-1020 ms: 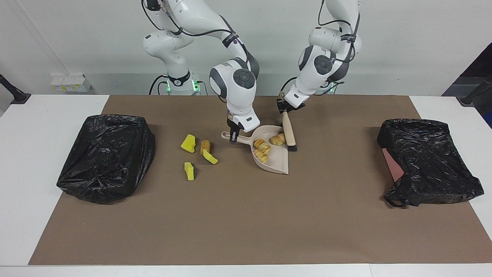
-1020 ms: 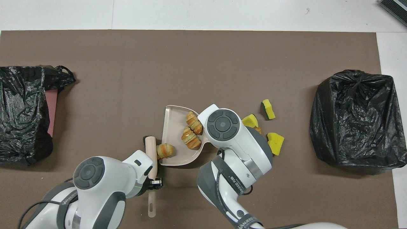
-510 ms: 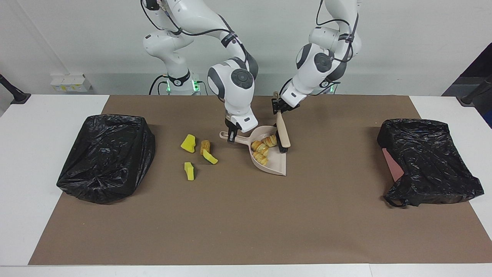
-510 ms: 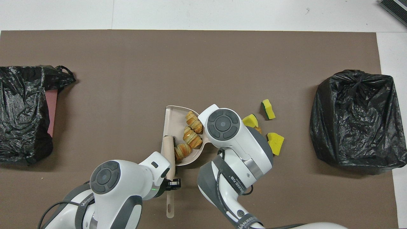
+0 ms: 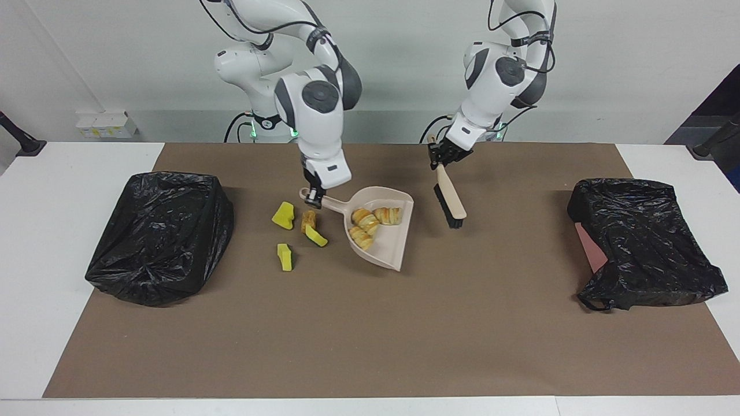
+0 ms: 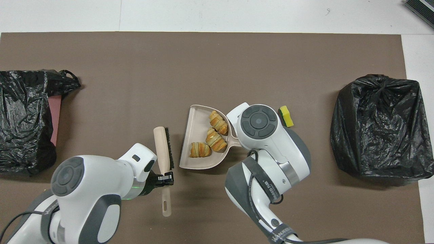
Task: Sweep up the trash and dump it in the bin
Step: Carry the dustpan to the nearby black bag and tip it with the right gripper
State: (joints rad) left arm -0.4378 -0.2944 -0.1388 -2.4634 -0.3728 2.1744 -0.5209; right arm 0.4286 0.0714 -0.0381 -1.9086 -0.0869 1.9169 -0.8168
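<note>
While both sets of fingers stay clamped (left gripper (image 5: 442,160) on brush (image 5: 450,200), right gripper (image 5: 314,199) on dustpan (image 5: 386,245)), dustpan mouth toward left arm's end.

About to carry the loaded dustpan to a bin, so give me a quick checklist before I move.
1. Right gripper shut on dustpan handle: ok.
2. Three bread chunks inside the pan: ok.
3. Left gripper shut on brush, clear of the pan: ok.
4. All trash collected: not ok; yellow sponge wedges and brown lump lie on the mat.
5. Black-bagged bin at the right arm's end open on top: cannot tell.
</note>
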